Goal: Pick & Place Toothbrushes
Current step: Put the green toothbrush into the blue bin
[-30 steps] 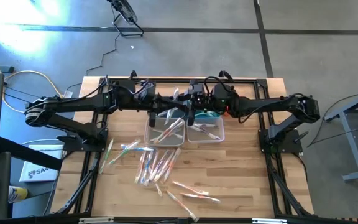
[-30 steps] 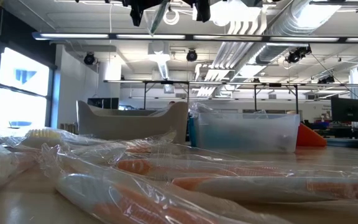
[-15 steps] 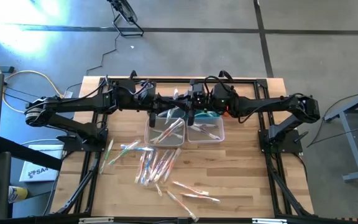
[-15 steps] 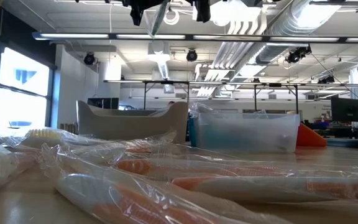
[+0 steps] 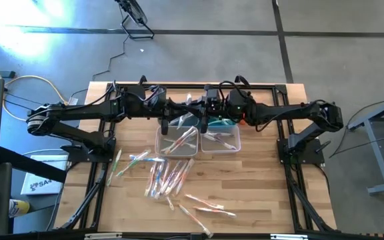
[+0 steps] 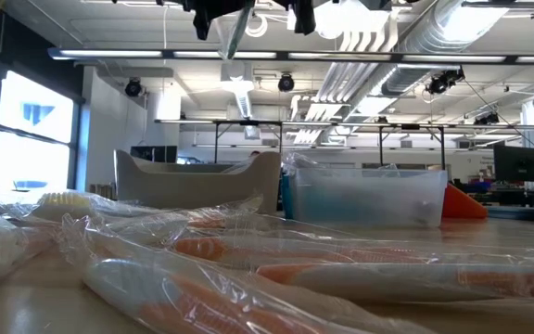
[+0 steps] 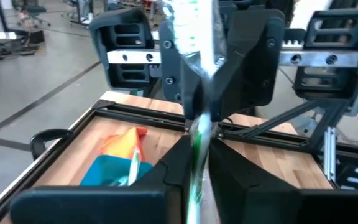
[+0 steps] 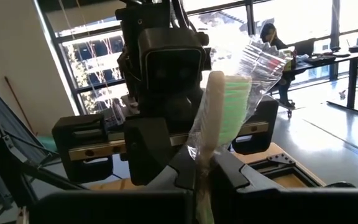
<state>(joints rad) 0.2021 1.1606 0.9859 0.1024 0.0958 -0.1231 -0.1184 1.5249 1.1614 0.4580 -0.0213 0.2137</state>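
Two clear bins sit side by side just below the middle of the high view, the left bin and the right bin, each with a few wrapped brushes inside, and something teal and orange peeks out at the right bin's far edge. Most of the toothbrushes lie loose on the wooden table below the bins, fanned out towards the lower middle of the frame, with a few more strays to the lower right. From table height those wrappers crowd the bottom of the picture and hide much of the tabletop, with the bins rising behind them. Both arms reach in from the sides and meet above the bins. Between them is one green-handled toothbrush in its clear wrapper, standing nearly upright. The right gripper is clenched on its neck, just below the head, fingers pressed tight against the wrapper. The left gripper has the same brush running between its fingers, which sit close around it; I cannot tell whether they grip it.
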